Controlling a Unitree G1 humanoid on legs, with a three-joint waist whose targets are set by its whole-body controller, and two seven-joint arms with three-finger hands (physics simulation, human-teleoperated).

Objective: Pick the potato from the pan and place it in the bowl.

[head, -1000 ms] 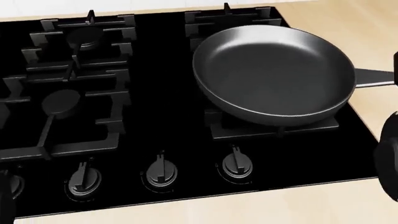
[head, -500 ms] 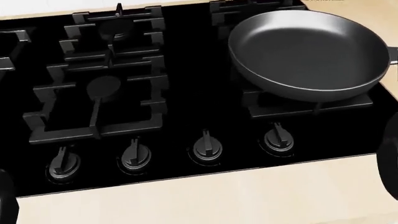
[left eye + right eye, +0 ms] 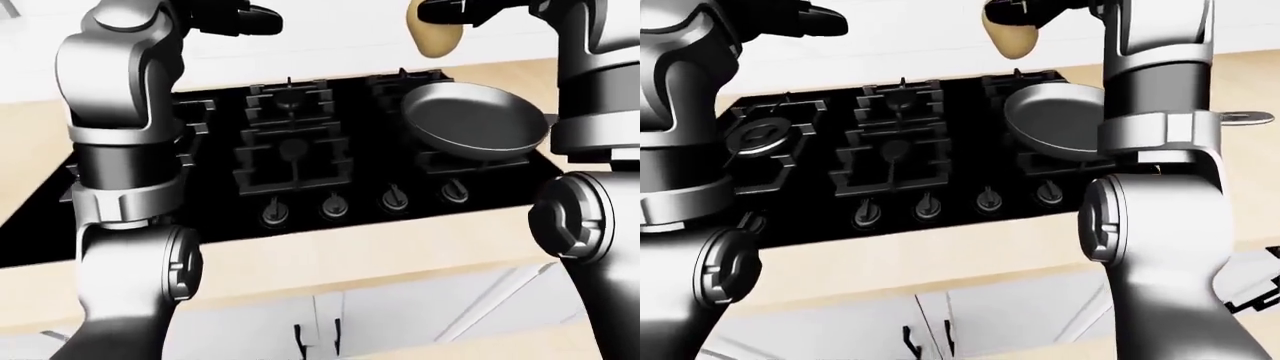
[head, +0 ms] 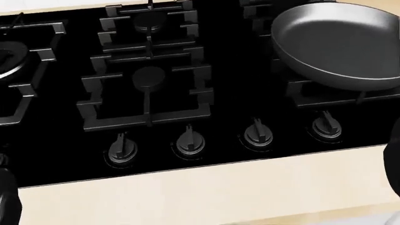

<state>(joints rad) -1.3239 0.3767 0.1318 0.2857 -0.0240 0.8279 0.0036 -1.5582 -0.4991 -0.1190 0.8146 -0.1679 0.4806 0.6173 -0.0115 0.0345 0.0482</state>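
A tan potato (image 3: 437,37) hangs high above the stove, at the top of the left-eye view, with my right hand (image 3: 446,12) shut on its upper end. It hovers up and left of the dark frying pan (image 3: 475,120), which stands empty on the right-hand burner (image 4: 337,42). My left hand (image 3: 243,19) is raised at the top left, its dark fingers stretched out with nothing in them. No bowl shows in any view.
The black gas stove (image 4: 62,122) fills the head view, with cast grates (image 4: 147,84) and a row of knobs (image 4: 189,140) along its lower edge. A light wooden counter (image 4: 219,192) runs below it. White cabinet doors (image 3: 320,330) lie under the counter.
The whole head view has shifted: stove and pan slide toward the picture's right, so the camera has turned left. The pan stays empty throughout.
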